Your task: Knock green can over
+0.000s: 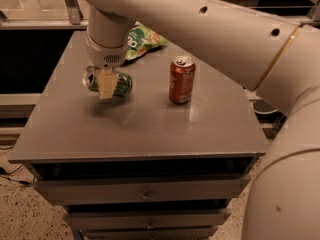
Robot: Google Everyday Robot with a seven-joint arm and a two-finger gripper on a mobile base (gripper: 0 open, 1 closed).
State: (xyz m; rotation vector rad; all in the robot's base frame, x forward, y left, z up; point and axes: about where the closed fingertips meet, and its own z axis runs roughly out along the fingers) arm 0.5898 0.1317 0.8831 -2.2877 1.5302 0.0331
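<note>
The two-finger gripper (107, 84) hangs over the far-left part of a grey rectangular tabletop (150, 129), letting go of the small light-green aluminium drink can (123, 84), with one pale finger (106, 88) across the can's near side. The can lies on its side between the opening fingers, silver top pointing left, and a soft shadow falls on the surface just beneath it. To the right, well apart, a red-orange soda can (181, 80) stands upright near the table's middle. Just beyond the gripper, at the far edge, a flat green crinkly snack bag (144, 39) lies partly hidden behind the wrist. The robot's thick white arm (210, 29) sweeps in from the right across the top of the scene. Grey drawers (145, 194) sit below the tabletop.
</note>
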